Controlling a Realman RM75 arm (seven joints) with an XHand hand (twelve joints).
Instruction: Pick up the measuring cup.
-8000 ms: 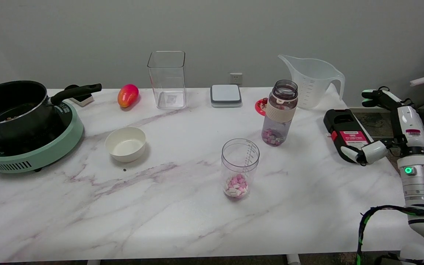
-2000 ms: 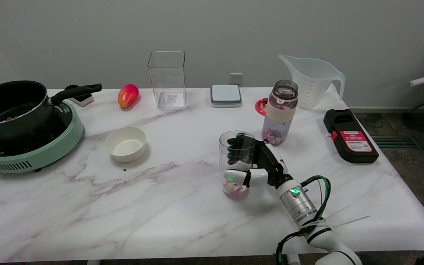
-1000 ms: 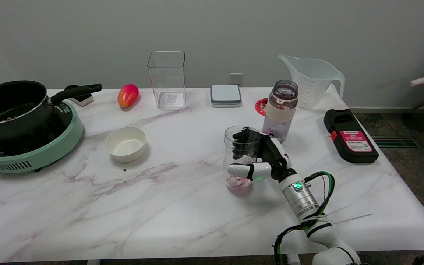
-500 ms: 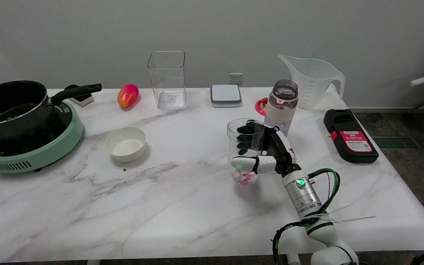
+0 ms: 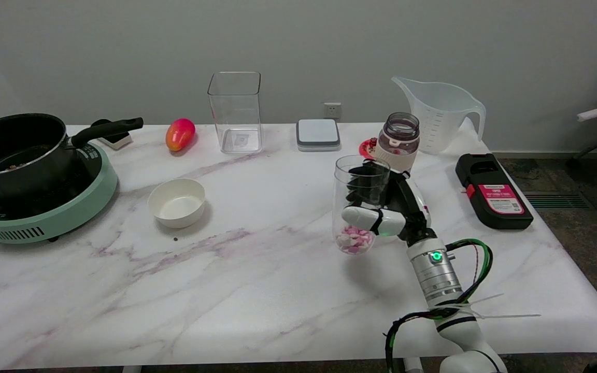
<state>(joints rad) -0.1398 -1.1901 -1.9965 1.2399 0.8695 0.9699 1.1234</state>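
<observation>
Marble worktop [image 5: 226, 290] under everything; green cooker [image 5: 44, 212] with black pot [image 5: 16, 150] far left; large clear jug [image 5: 441, 114] at the back right; square clear container [image 5: 235, 111] at the back centre; black device [image 5: 493, 191] right; tinted bottle [image 5: 399, 142] just behind my right hand [image 5: 389, 207]; measuring cup [image 5: 358, 204] gripped in my fingers [image 5: 363, 216], raised off the worktop, leaning slightly, pink and white bits in its bottom; white bowl [image 5: 176, 202] left of centre; mango [image 5: 180, 134] at the back.
</observation>
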